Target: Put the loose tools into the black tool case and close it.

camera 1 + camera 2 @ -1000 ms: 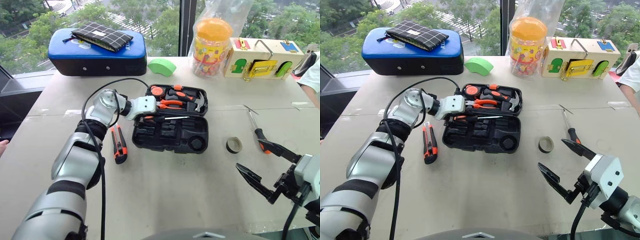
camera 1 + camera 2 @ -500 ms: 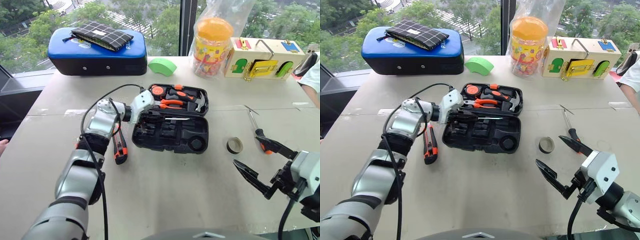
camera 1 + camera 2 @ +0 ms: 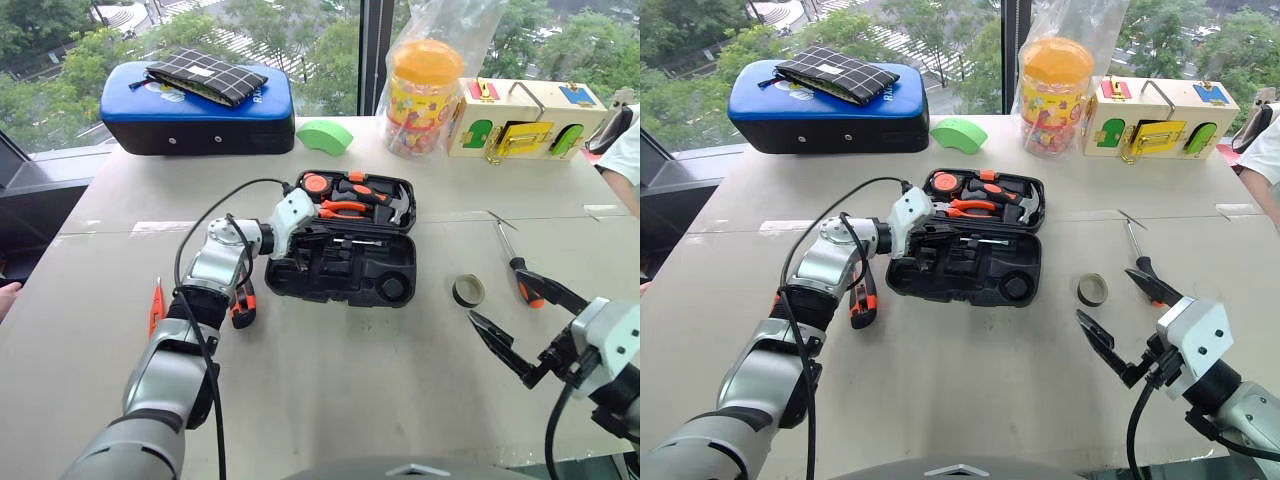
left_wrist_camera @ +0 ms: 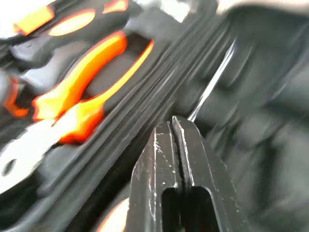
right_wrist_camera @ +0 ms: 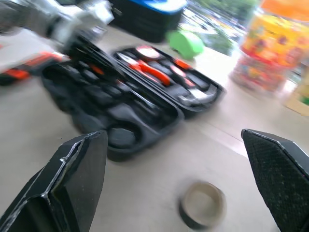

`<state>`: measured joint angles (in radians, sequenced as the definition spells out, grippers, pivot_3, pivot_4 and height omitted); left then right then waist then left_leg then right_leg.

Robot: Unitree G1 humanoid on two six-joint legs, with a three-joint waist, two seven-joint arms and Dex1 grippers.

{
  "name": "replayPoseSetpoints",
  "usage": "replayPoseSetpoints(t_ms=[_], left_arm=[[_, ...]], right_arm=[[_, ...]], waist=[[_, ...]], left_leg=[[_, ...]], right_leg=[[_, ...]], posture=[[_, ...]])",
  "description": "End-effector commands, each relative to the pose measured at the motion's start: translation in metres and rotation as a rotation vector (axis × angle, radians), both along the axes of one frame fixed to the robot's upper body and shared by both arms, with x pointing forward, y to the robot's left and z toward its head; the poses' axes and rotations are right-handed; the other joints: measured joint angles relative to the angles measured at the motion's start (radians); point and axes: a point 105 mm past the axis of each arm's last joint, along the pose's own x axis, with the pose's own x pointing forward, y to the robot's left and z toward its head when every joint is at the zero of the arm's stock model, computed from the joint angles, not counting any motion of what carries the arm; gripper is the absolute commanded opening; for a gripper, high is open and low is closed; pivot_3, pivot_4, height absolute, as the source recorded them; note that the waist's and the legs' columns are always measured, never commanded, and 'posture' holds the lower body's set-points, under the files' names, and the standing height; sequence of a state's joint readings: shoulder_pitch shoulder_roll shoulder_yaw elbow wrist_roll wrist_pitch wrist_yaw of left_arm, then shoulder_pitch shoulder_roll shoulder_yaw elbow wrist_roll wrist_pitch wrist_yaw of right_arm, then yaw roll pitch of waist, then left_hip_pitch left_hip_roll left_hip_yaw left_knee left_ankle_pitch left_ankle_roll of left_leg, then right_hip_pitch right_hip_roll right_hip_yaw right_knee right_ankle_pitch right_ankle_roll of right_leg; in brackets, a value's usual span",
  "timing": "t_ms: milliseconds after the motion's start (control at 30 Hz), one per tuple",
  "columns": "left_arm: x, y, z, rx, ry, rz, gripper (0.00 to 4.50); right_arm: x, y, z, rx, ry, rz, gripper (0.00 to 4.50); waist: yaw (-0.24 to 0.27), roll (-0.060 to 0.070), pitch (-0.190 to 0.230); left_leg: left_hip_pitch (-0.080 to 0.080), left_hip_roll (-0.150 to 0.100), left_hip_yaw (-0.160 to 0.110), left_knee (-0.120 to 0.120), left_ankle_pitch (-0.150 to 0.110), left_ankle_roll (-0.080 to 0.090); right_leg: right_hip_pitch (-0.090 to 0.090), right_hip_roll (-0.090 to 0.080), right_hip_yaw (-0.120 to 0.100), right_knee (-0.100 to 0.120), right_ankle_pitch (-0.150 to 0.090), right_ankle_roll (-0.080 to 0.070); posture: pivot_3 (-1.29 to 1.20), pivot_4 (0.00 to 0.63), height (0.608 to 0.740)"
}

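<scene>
Now, at the far left of the table (image 3: 330,400) we see a slim orange screwdriver (image 3: 156,303) lying alone. Next comes the orange-and-black utility knife (image 3: 862,297), partly hidden under our left arm. The left gripper (image 3: 282,252) reaches into the left end of the open black tool case (image 3: 345,268); in the left wrist view its fingers (image 4: 161,164) are pressed together with a thin metal shaft (image 4: 212,82) showing just past their tips, though we cannot tell if they grip it. The case's far half holds orange-handled pliers (image 3: 341,208) and a hammer (image 3: 393,208). Right of the case lies the small dark tape roll (image 3: 467,290), then a second screwdriver (image 3: 512,256) with an orange-black handle. The right gripper (image 3: 530,331) hovers near the table's front right, its jaws spread wide and empty.
</scene>
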<state>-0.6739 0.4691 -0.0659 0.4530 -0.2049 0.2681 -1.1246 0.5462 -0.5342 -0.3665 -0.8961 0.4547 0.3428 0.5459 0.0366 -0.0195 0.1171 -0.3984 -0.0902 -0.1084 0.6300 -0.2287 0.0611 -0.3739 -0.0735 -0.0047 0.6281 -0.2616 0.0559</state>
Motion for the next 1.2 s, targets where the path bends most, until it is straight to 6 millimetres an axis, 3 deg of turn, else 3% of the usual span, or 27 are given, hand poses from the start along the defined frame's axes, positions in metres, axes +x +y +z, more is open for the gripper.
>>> replayPoseSetpoints(t_ms=[33, 133, 200, 233, 267, 300, 433, 533, 700, 800, 833, 900, 967, 1000, 1100, 1200], left_arm=[[-0.029, -0.004, 0.057, -0.175, -0.040, -0.162, 0.86], [-0.074, -0.013, 0.065, -0.161, 0.011, -0.342, 2.32], [-0.094, -0.017, 0.062, -0.135, 0.036, -0.399, 3.32], [-0.103, -0.020, 0.060, -0.126, 0.048, -0.421, 3.60], [-0.112, -0.023, 0.058, -0.112, 0.047, -0.438, 4.23], [-0.119, -0.026, 0.055, -0.094, 0.041, -0.454, 4.42], [-0.135, -0.031, 0.047, -0.084, 0.030, -0.439, 4.48], [-0.141, -0.028, 0.042, -0.080, 0.025, -0.397, 4.50], [-0.146, -0.024, 0.036, -0.081, 0.024, -0.314, 4.50], [-0.142, -0.024, 0.036, -0.098, -0.013, -0.257, 4.50], [-0.140, -0.023, 0.037, -0.111, -0.035, -0.221, 4.50], [-0.131, -0.012, 0.036, -0.156, -0.086, -0.164, 4.50], [-0.130, -0.001, 0.030, -0.150, -0.082, -0.145, 4.50], [-0.133, 0.010, 0.027, -0.162, -0.055, -0.126, 4.50], [-0.144, 0.041, 0.022, -0.198, -0.018, -0.040, 4.50], [-0.154, 0.056, 0.016, -0.160, -0.001, -0.007, 4.50]], right_arm=[[0.014, -0.026, -0.002, -0.051, 0.014, -0.199, 4.50], [0.031, -0.059, -0.020, -0.118, 0.169, -0.383, 4.50], [0.042, -0.068, -0.030, -0.078, 0.265, -0.403, 4.50], [0.047, -0.074, -0.035, -0.072, 0.305, -0.424, 4.50], [0.055, -0.082, -0.042, -0.068, 0.346, -0.464, 4.50], [0.062, -0.090, -0.049, -0.063, 0.384, -0.508, 4.50], [0.090, -0.109, -0.068, -0.018, 0.486, -0.608, 4.50], [0.099, -0.110, -0.073, -0.023, 0.519, -0.595, 3.23], [0.102, -0.110, -0.061, -0.032, 0.503, -0.550, 0.82], [0.105, -0.107, -0.046, -0.046, 0.435, -0.508, 0.76], [0.107, -0.103, -0.037, -0.059, 0.392, -0.474, 0.76], [0.115, -0.078, -0.006, -0.058, 0.259, -0.322, 0.76], [0.117, -0.057, 0.011, -0.066, 0.194, -0.194, 0.76], [0.122, -0.034, 0.019, -0.069, 0.180, -0.092, 0.76], [0.133, 0.032, 0.034, -0.150, 0.137, 0.194, 0.76], [0.137, 0.064, 0.035, -0.186, 0.154, 0.338, 0.76]], waist=[[-0.004, 0.000, 0.001], [-0.015, 0.001, 0.001], [-0.020, 0.003, 0.002], [-0.020, 0.003, 0.002], [-0.020, 0.003, 0.002], [-0.022, 0.003, 0.002], [-0.021, 0.005, 0.004], [-0.019, 0.005, 0.004], [-0.018, 0.005, 0.004], [-0.017, 0.006, 0.004], [-0.018, 0.006, 0.004], [-0.019, 0.008, 0.005], [-0.026, 0.010, 0.006], [-0.027, 0.010, 0.006], [-0.053, 0.008, 0.006], [-0.049, 0.004, 0.005]], left_leg=[[-0.001, 0.000, 0.000, 0.000, 0.000, 0.000], [0.000, 0.000, 0.000, -0.002, 0.002, -0.004], [0.000, 0.000, 0.001, -0.003, 0.002, -0.004], [0.000, -0.001, 0.001, -0.003, 0.000, 0.000], [0.001, 0.000, 0.001, -0.003, 0.000, 0.000], [0.001, 0.000, 0.001, -0.003, 0.000, -0.001], [0.001, 0.001, 0.003, -0.002, 0.001, -0.001], [0.002, 0.001, 0.004, -0.003, 0.001, -0.001], [0.002, 0.001, 0.004, -0.004, 0.001, -0.001], [0.002, 0.001, 0.004, -0.003, 0.001, -0.001], [0.002, 0.001, 0.004, -0.003, 0.001, -0.001], [0.002, 0.001, 0.004, -0.004, 0.001, -0.001], [0.002, 0.001, 0.006, -0.004, 0.001, -0.001], [0.003, 0.002, 0.006, -0.005, 0.001, -0.001], [0.007, 0.006, 0.012, -0.010, 0.001, -0.001], [0.007, 0.008, 0.010, -0.013, 0.001, -0.001]], right_leg=[[-0.001, 0.000, 0.000, 0.000, 0.000, -0.001], [-0.001, 0.000, 0.001, 0.000, 0.001, -0.001], [-0.001, -0.001, 0.002, -0.001, 0.001, -0.001], [-0.001, -0.001, 0.002, -0.001, -0.001, -0.004], [-0.001, 0.000, 0.002, -0.001, -0.001, -0.005], [-0.001, 0.000, 0.002, -0.001, -0.001, -0.005], [0.000, 0.000, 0.002, -0.001, 0.000, -0.008], [0.000, 0.000, 0.003, -0.002, 0.000, -0.008], [0.000, 0.000, 0.003, -0.002, 0.000, -0.007], [0.000, 0.000, 0.003, -0.002, 0.000, -0.007], [0.000, 0.000, 0.003, -0.002, 0.000, -0.007], [0.000, 0.000, 0.003, -0.002, 0.000, -0.007], [-0.001, 0.000, 0.005, -0.002, 0.001, -0.007], [-0.001, 0.001, 0.005, -0.002, 0.002, -0.004], [-0.002, 0.001, 0.006, -0.002, 0.001, -0.008], [-0.003, 0.000, 0.002, -0.003, 0.001, -0.009]], posture=[[0.00, 0.150, 0.740], [0.00, 0.150, 0.740], [0.00, 0.150, 0.740], [0.00, 0.150, 0.740], [0.00, 0.150, 0.740], [0.00, 0.150, 0.740], [0.00, 0.150, 0.740], [0.00, 0.150, 0.740], [0.00, 0.150, 0.740], [0.00, 0.150, 0.740], [0.00, 0.150, 0.740], [0.00, 0.150, 0.740], [0.00, 0.150, 0.740], [0.00, 0.150, 0.740], [0.00, 0.150, 0.740], [0.00, 0.150, 0.740]])
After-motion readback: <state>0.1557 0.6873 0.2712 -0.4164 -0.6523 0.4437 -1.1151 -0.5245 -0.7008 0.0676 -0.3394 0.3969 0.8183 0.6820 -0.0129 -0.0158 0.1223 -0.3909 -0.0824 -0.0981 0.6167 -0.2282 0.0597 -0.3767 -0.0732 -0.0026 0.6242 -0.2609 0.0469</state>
